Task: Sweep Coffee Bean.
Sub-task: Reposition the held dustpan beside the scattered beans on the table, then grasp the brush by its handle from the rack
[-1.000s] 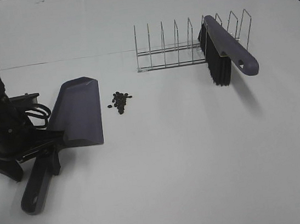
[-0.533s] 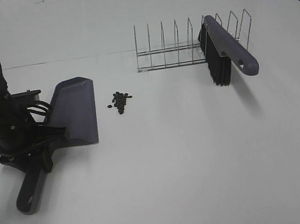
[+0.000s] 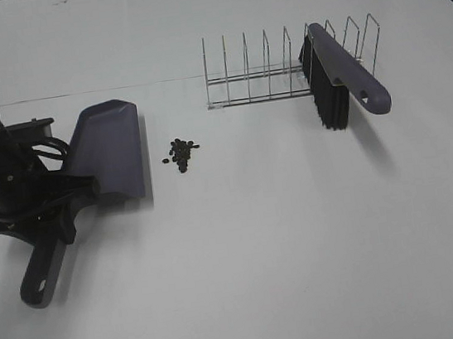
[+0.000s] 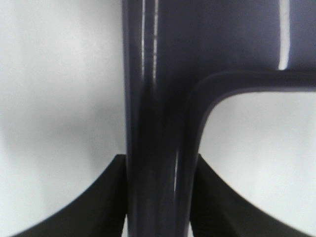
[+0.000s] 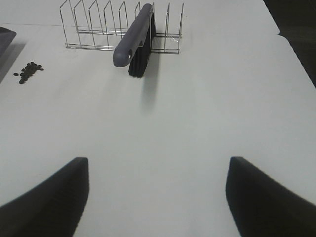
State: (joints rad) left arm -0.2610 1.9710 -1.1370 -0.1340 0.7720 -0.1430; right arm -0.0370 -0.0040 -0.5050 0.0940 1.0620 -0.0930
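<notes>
**White tabletop [image 3: 288, 253]: left claw [image 3: 46, 216] clamped on the dustpan [image 3: 109, 150]**

1. Surface. A plain white tabletop fills all three views. A dark area borders its far right corner.

2. Left claw. In the exterior high view the left arm stands at the 9 o'clock side of the tabletop. The claw is closed hard on the purple-grey dustpan, gripping the handle [image 3: 41, 273] near its junction with the pan. The left wrist view confirms the grip: both black fingers [image 4: 106, 197] press against opposite sides of the glossy handle. The free end of the handle points to about 7 o'clock and the pan mouth faces 3 o'clock. A shadow band runs along the pan lip; contact with the tabletop cannot be determined.

3. Coffee beans [image 3: 181, 153]. A small, tight cluster of dark beans lies on the tabletop at 3 o'clock from the pan mouth, near it but not touching.

4. Wire rack [image 3: 260, 77] and brush [image 3: 346, 74]. The rack stands at about 1 o'clock from the beans, well apart. The purple-handled brush rests in the slots at the rack's 3 o'clock end, bristles down.

5. Right claw [image 5: 155, 207]. Fully spread and holding nothing, it hangs over bare tabletop, with the brush ahead of it.
</notes>
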